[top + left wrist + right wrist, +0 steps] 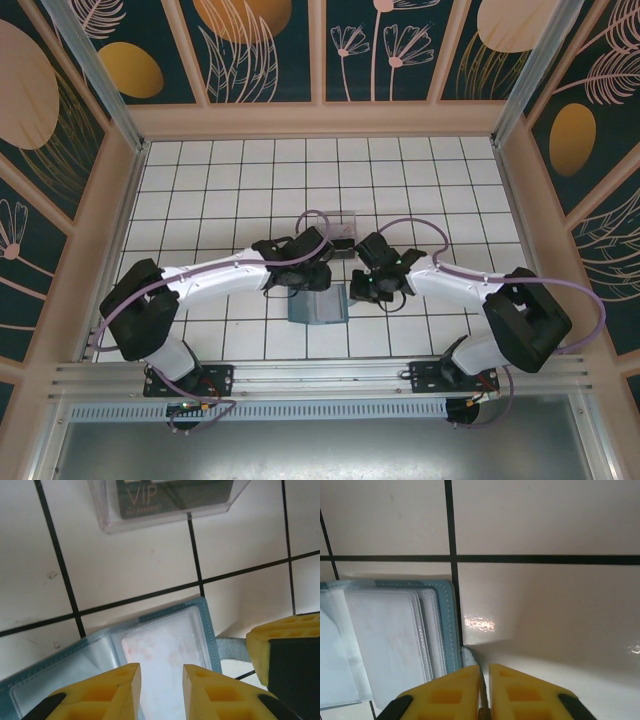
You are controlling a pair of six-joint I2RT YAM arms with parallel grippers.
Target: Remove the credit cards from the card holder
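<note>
Now the teal-blue book-fold card holder (pixel 318 306) lies open on the white tiled worktop (pixel 400 180), right gripper (pixel 484 669) pinched shut at its edge, left gripper (pixel 161 672) part-open over the pale pocketed card (pixel 165 645), so next, likely, sliding it out.

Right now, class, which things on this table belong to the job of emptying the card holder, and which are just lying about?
Belong to the job:
- the open teal card holder
- the pale card in its sleeve

Just lying about:
- the clear tray and the black card in it
- the tiled table
</note>
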